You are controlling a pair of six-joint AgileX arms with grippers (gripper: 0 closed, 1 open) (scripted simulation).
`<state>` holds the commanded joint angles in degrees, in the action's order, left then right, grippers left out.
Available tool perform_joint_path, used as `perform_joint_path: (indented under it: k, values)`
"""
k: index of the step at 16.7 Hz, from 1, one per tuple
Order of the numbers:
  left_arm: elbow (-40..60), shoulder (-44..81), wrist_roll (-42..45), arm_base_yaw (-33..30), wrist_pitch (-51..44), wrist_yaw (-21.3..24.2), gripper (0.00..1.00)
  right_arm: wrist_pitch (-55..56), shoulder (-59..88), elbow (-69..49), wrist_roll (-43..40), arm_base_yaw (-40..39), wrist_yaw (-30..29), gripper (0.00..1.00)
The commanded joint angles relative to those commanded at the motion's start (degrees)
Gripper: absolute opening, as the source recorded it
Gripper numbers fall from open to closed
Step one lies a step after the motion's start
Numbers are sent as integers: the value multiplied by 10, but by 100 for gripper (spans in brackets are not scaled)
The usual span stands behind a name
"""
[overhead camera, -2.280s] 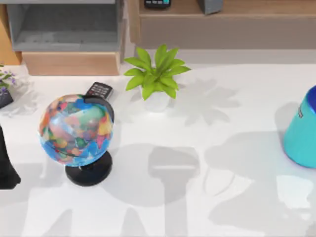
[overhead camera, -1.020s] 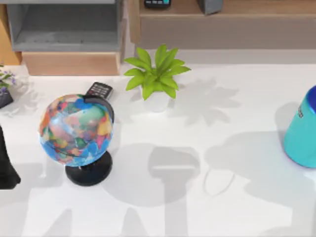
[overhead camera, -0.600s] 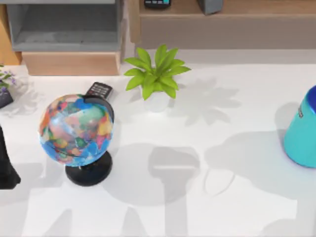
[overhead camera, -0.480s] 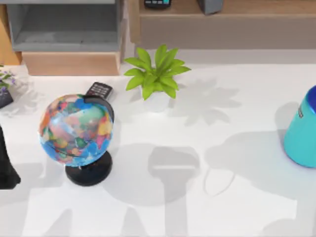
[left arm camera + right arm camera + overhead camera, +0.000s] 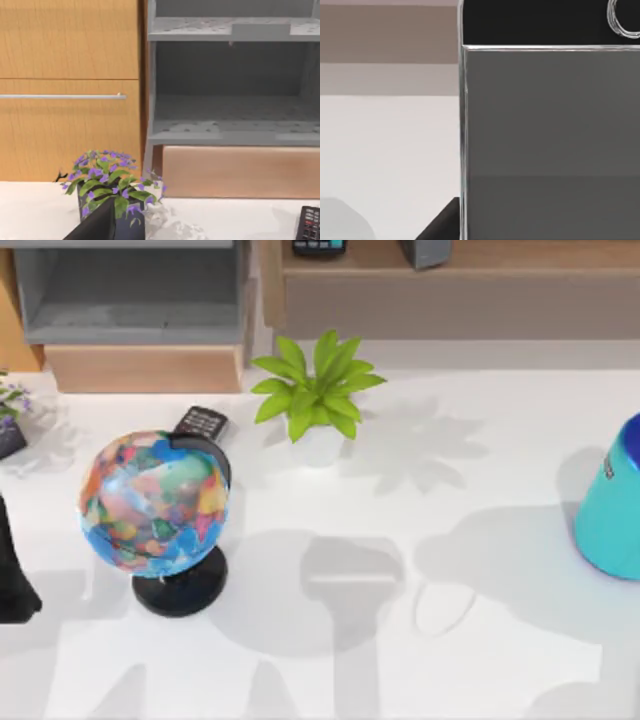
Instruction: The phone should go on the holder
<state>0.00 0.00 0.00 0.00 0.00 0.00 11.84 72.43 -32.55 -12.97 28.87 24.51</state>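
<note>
**Right wrist view: phone close at the right arm, holder not yet located**

Phone: grey glass screen turned square to the right wrist camera and very close to it. A black band with a ring button marks one end, and a silver rim runs straight down the one long edge in shot. The long axis follows that rim and shows no tilt. White table lies behind it.

Dark wedge touches the rim low down. It may be part of the right gripper, but I cannot tell. I also cannot tell the grip state, meaning whether the phone is clamped or merely in front of the camera.

Judgement: the right arm is the nearer one by far, so the coming move is its to make.

Top view, working outward:
- globe at left
- keypad just behind the globe
- green plant at centre rear
- teal container at the right edge
- dark shape at the left edge, either the left arm or the holder; I cannot tell which

Left wrist view:
- purple-flowered plant
- black slab in front of the plant, possibly the holder but unconfirmed

Task step: placement not yet done. The holder's direction from the phone needs to be settled first.
</note>
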Motion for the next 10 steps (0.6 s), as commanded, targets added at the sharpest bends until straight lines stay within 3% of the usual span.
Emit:
perform_joint_path:
  k: [4,10]
  values:
    - [0,0,0,0,0,0,100,0,0,0,0,0,0,98]
    - [0,0,0,0,0,0,100,0,0,0,0,0,0,100]
